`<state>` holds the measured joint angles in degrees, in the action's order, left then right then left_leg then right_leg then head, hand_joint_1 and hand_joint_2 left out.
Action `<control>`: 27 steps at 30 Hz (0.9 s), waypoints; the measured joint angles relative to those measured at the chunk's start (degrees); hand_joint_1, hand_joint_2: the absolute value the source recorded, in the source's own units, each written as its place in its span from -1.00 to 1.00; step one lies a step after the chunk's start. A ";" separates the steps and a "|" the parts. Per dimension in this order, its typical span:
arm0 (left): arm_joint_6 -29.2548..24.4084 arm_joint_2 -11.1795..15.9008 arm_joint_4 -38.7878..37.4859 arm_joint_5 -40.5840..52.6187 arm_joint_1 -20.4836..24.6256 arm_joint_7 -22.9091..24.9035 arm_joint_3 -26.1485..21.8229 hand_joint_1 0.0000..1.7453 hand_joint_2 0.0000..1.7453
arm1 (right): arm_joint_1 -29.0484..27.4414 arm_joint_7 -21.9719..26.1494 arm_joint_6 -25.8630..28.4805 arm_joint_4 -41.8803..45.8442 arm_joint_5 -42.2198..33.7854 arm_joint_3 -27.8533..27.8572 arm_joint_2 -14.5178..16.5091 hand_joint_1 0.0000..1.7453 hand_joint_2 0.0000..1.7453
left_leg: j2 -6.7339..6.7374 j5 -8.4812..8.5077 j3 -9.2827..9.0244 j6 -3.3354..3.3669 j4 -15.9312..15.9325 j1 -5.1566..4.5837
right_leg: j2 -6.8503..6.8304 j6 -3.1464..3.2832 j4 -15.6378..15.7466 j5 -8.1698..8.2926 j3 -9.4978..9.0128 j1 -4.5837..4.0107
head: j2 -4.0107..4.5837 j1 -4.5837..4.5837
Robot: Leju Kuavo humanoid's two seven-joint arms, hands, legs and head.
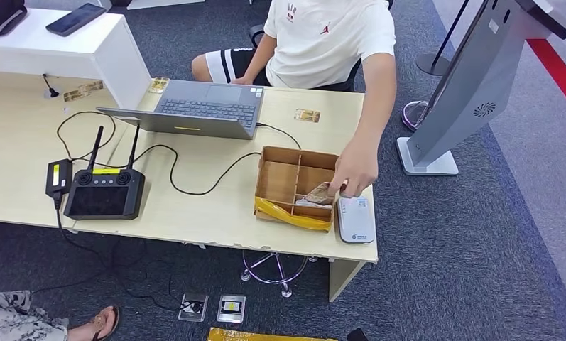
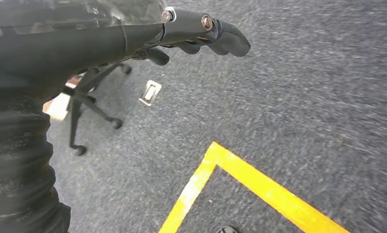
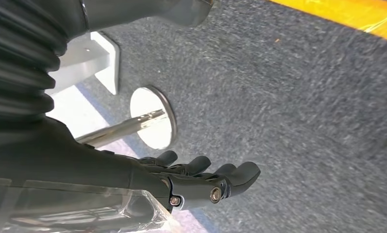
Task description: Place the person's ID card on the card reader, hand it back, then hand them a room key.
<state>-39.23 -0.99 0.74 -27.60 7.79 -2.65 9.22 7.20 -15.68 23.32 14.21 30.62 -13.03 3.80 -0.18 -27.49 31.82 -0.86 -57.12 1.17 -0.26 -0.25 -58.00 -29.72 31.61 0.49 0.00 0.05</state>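
On the light wooden desk point(image 1: 24, 156), a white card reader point(image 1: 356, 219) lies at the front right corner. Beside it stands a brown cardboard divider box point(image 1: 294, 186) with cards point(image 1: 315, 195) in one front compartment. A person in a white shirt point(image 1: 329, 35) sits behind the desk and reaches a hand point(image 1: 356, 172) down to the box's right edge, just above the reader. My left hand point(image 2: 201, 34) hangs over the grey carpet, fingers stretched out, holding nothing. My right hand point(image 3: 206, 179) also hangs low with straight fingers and nothing in it.
A grey laptop point(image 1: 202, 106), a black controller with two antennas point(image 1: 104, 190) and cables lie on the desk. A white raised counter point(image 1: 67, 42) carries a phone. A grey kiosk stand point(image 1: 464, 92) rises at the right. Yellow floor tape point(image 2: 259, 187) and a chair base point(image 2: 92, 104) are near my left hand.
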 joint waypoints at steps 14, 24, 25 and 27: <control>0.00 -0.91 0.00 3.44 0.61 -0.94 -2.26 -1.00 1.00 | -1.17 -0.41 1.07 -0.20 -0.17 -1.89 -0.08 -1.00 1.00 | 0.01 0.00 0.00 0.00 0.01 0.01 | 0.01 0.01 0.00 -0.01 -0.01 -0.01 | 0.00 0.00; 0.00 -0.87 -0.01 4.20 0.60 -0.21 -3.53 -1.00 1.00 | -1.09 -0.61 1.69 -0.20 1.33 -3.86 0.90 -1.00 1.00 | 0.01 -0.01 0.01 0.00 0.01 0.01 | 0.01 0.01 0.00 -0.01 0.00 -0.01 | 0.00 0.00; 0.00 -0.87 0.00 4.26 0.59 -0.07 -3.62 -1.00 1.00 | -1.01 -0.57 1.26 -0.20 1.37 -3.96 0.89 -1.00 1.00 | 0.01 -0.01 0.01 0.00 0.01 0.01 | 0.01 0.01 0.00 -0.01 0.00 -0.01 | 0.00 0.01; 0.00 -0.87 -0.01 4.35 0.59 0.13 -3.85 -1.00 1.00 | -0.84 -0.54 0.85 -0.20 1.38 -4.25 0.82 -1.00 1.00 | 0.01 -0.01 0.01 0.00 0.01 0.01 | 0.01 0.01 0.00 -0.01 -0.01 -0.01 | 0.00 0.01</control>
<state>-39.23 -1.86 0.74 -23.25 8.38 -2.51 5.37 6.35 -16.22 24.17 14.01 32.00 -17.28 4.63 -0.17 -27.50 31.83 -0.86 -57.11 1.18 -0.26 -0.24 -58.00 -29.73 31.60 0.48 0.00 0.06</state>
